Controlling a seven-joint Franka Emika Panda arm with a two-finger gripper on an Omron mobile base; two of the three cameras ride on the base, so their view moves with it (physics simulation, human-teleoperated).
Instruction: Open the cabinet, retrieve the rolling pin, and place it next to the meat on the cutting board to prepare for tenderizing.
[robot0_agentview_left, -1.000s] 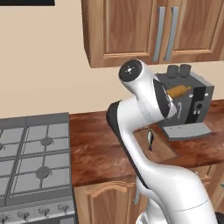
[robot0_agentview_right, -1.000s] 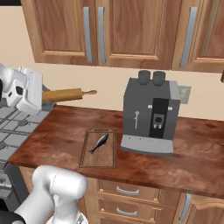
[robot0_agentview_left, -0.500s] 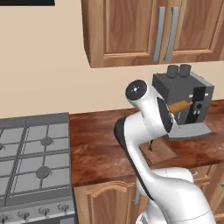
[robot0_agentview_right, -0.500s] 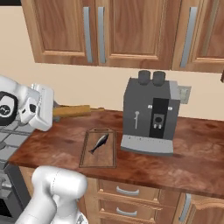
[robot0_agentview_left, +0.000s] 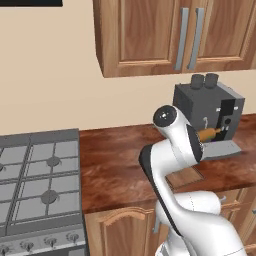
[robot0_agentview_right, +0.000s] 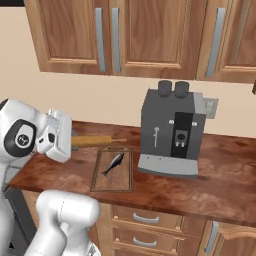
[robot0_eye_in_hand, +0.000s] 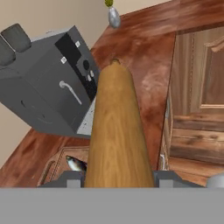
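One gripper clamped on light tan wooden rolling pin. Reddish-brown wooden cutting board sits just below; a hasty drop could roll it onto the fish.

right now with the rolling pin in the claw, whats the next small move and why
Probably lower the rolling pin a little further toward the cutting board, beside the fish. The claw is shut on the pin, which hangs level above the counter at the board's far left corner, not yet resting on anything. The board has bare wood on either side of the fish.
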